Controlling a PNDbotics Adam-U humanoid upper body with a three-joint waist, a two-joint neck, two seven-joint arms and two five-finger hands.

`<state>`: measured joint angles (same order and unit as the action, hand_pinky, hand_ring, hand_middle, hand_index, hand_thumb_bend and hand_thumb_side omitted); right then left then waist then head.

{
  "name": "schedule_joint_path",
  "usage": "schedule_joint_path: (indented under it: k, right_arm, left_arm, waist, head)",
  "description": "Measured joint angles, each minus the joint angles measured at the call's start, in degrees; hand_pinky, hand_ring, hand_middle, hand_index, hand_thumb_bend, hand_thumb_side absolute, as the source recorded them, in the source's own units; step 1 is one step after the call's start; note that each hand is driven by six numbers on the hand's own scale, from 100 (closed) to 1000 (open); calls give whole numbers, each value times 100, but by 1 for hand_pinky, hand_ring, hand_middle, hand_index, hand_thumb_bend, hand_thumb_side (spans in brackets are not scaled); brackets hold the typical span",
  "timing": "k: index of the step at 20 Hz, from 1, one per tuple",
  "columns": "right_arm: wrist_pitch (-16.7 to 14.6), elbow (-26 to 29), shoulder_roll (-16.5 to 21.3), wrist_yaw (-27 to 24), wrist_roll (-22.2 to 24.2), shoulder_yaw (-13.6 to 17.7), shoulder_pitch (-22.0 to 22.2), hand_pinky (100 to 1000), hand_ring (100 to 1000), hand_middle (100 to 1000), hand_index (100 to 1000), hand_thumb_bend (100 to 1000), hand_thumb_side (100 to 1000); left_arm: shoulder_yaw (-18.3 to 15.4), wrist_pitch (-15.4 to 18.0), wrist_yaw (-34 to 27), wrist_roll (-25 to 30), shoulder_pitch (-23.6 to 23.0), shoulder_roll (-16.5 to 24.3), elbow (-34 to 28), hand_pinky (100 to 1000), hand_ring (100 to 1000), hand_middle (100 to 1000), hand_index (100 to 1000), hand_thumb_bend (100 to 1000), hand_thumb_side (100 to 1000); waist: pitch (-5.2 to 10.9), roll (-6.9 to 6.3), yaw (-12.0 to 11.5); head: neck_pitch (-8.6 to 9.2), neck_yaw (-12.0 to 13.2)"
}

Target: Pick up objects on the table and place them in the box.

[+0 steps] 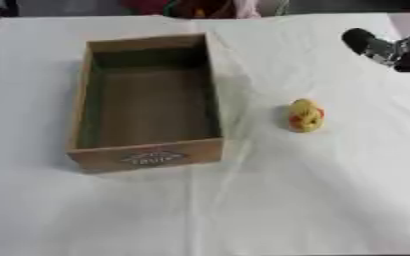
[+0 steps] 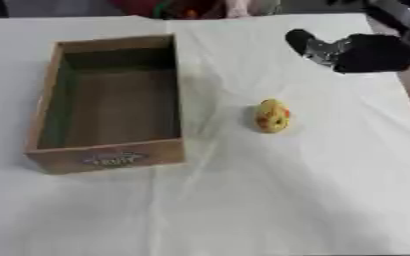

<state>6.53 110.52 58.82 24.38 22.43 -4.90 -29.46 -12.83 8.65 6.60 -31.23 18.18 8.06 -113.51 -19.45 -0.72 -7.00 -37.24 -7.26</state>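
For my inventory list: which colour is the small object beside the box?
Yellow with orange-red patches, clearest in the left eye view.

The box [image 1: 147, 102] stands on the counter [image 1: 313, 200] at left; a small object [image 1: 305, 115] lies to its right, apart; the right hand [image 2: 348, 50] hangs far right.

The right hand [image 2: 353, 51] enters from the upper right corner and hangs above the table surface. A dark finger [image 2: 301, 41] extends toward the left. Finger posture beyond that cannot be determined. The left hand is out of view.
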Motion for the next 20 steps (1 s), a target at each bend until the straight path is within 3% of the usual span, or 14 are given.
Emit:
schedule_joint_path:
  k: [5,9,20]
  right_arm:
    - [-188,-349,4,136,623,-154,-158,745,776,797,921,553,457]
    - [-199,-570,4,129,945,-236,-211,754,796,806,948,554,398]
    - [198,-1314,-171,195,1679,-720,-697,747,803,789,957,565,372]
  left_arm:
    - [3,9,-4,16,-2,0,0,378,394,485,675,100,851]
    - [15,9,-7,20,-2,0,0,378,394,485,675,100,851]
    - [39,5,-28,74,-4,-1,0,378,394,485,674,100,851]
  waist:
    - [10,4,-4]
    - [10,12,-4]
    - [10,16,-51]
  head:
    - [10,-12]
    - [36,-18]
    - [76,-71]
